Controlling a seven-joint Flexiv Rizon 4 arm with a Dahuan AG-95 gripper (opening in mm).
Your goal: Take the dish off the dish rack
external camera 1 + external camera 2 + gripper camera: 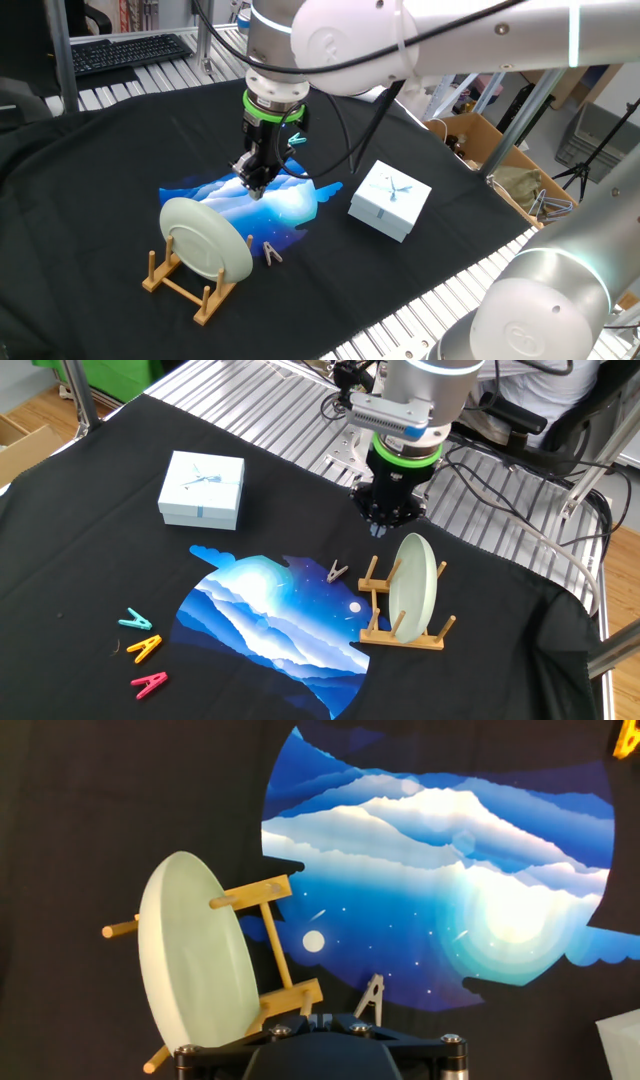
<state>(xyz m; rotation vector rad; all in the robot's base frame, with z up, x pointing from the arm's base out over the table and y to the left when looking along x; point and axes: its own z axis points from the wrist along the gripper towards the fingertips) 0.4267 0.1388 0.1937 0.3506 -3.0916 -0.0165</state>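
The dish (205, 240) is a pale round plate that stands upright on edge in the small wooden dish rack (175, 285) on the black cloth. Both also show in the other fixed view, dish (412, 585) and rack (400, 637), and in the hand view, dish (195, 960) and rack (285, 1005). My gripper (255, 188) hangs above the cloth just behind the dish, apart from it. Its fingers are together and hold nothing. It also shows in the other fixed view (385, 530) and at the bottom edge of the hand view (318, 1018).
A blue cloud-print mat (270, 205) lies beside the rack. A small wooden clothespin (271, 252) lies by the rack. A square white gift box (390, 200) sits to the right. Coloured clothespins (140, 650) lie at the mat's far end. A cardboard box (480, 140) stands off the table.
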